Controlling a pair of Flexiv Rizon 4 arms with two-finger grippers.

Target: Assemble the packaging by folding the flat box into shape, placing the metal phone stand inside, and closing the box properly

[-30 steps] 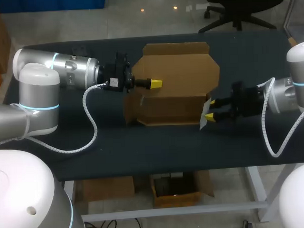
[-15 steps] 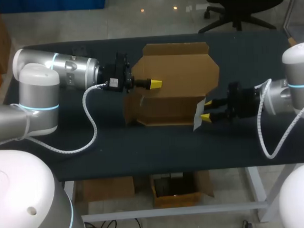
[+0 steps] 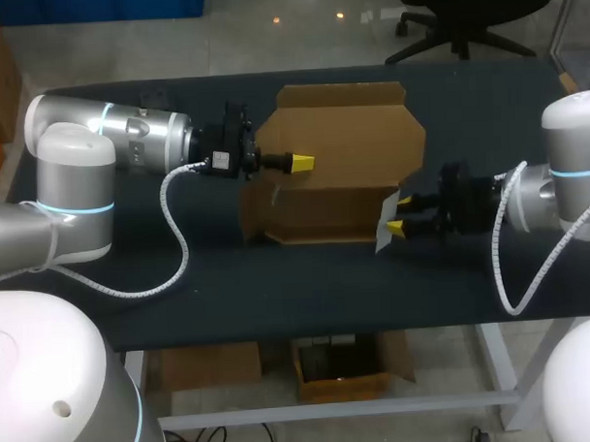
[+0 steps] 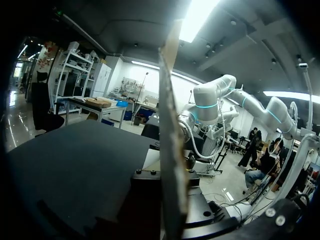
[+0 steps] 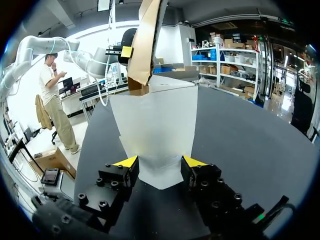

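A brown cardboard box (image 3: pixel 324 215) stands half folded mid-table, its large lid panel (image 3: pixel 345 127) open toward the back. My left gripper (image 3: pixel 304 162) is shut on the left edge of the box's large lid panel (image 4: pixel 170 125), which rises from between its fingers in the left wrist view. My right gripper (image 3: pixel 397 214) is at the box's right end. It is open, with the white-faced side flap (image 5: pixel 155 125) lying between its yellow fingertips (image 5: pixel 126 162). The brown lid (image 5: pixel 145 45) towers beyond that flap. No phone stand shows in any view.
The dark table (image 3: pixel 278 280) has bare room in front of the box and at both sides. A white coiled cable (image 3: pixel 179 235) hangs from my left wrist and another (image 3: pixel 505 272) from my right wrist. A small dark object (image 3: pixel 155 93) sits at the back left.
My right gripper has moved only slightly left, and the white side flap sits about where it was. My left gripper and the panel it holds have stayed put.
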